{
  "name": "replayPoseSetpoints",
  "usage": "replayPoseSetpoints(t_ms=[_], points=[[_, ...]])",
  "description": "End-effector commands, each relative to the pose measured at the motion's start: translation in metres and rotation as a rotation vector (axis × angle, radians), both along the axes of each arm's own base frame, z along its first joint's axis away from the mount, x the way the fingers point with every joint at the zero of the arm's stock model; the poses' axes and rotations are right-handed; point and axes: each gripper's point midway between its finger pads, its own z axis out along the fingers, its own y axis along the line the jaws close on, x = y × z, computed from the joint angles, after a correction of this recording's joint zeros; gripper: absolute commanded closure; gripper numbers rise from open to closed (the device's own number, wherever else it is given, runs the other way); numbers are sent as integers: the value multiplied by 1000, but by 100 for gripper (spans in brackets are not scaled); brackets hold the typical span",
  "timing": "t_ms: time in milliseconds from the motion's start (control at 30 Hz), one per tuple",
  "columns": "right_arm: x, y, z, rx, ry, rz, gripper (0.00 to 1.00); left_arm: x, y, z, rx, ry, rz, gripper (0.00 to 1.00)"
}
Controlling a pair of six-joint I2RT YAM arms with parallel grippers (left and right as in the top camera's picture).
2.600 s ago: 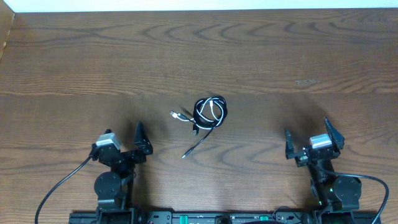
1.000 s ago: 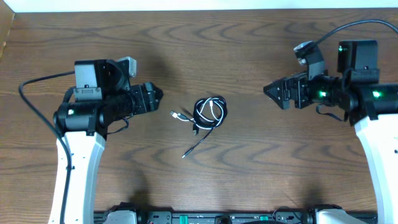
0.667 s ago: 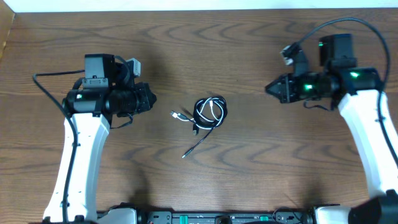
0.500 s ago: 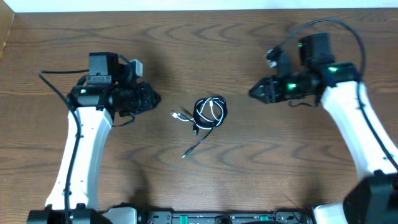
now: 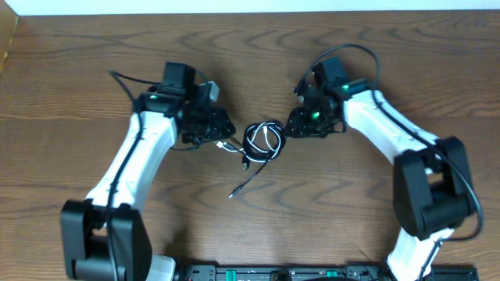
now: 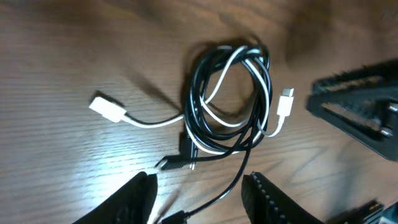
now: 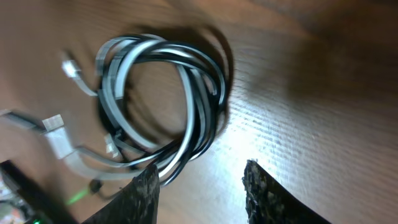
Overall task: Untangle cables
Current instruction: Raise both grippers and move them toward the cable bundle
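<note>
White shells are fitted on left arm (image 5: 134, 160) and right arm (image 5: 383, 123); joints are black. Left gripper (image 6: 198, 183) and right gripper (image 7: 200, 168) are fitted with black ribbed fingers (image 6: 134, 199). Green LED (image 5: 315, 115) is lit.

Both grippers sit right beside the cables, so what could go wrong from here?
The cables are wound into one coil, so a grip may catch both strands and tighten the tangle. The left gripper and right gripper flank it closely, both open; they could bump each other.

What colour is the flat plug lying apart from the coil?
The plug is white, clearest in the left wrist view.
</note>
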Motion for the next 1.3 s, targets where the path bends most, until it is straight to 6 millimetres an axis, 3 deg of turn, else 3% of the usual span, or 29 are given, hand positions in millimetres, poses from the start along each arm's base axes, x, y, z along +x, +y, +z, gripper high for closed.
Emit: replayPoseSetpoints(t_ms=[0, 133, 233, 333, 467, 567, 767, 867, 1033, 1267], points=[[-6, 9, -21, -35, 62, -26, 61, 0, -12, -14, 3, 38, -29, 55], [-18, 20, -38, -51, 107, 2, 64, 1, -17, -29, 10, 64, -42, 57], [-30, 32, -43, -60, 142, 3, 85, 5, -11, -38, 49, 63, -32, 61], [-41, 47, -41, -50, 166, 16, 93, 9, 3, -46, 137, 54, -10, 62], [-53, 59, -41, -60, 176, 41, 92, 16, 24, -52, 263, 25, 23, 61], [-56, 58, -30, -67, 199, 51, 93, 22, 32, -52, 290, 5, 44, 61], [-35, 46, 18, -53, 133, 111, 83, 31, 37, -49, 229, -2, 98, 57], [-21, 37, 28, -62, 94, 94, 66, 34, 31, -44, 146, 0, 98, 56], [12, 28, 16, -95, -33, 52, 47, 36, 24, -40, 68, -1, 87, 56], [11, 54, -18, -71, -113, 102, 48, 34, 35, -48, 135, 15, 103, 56]])
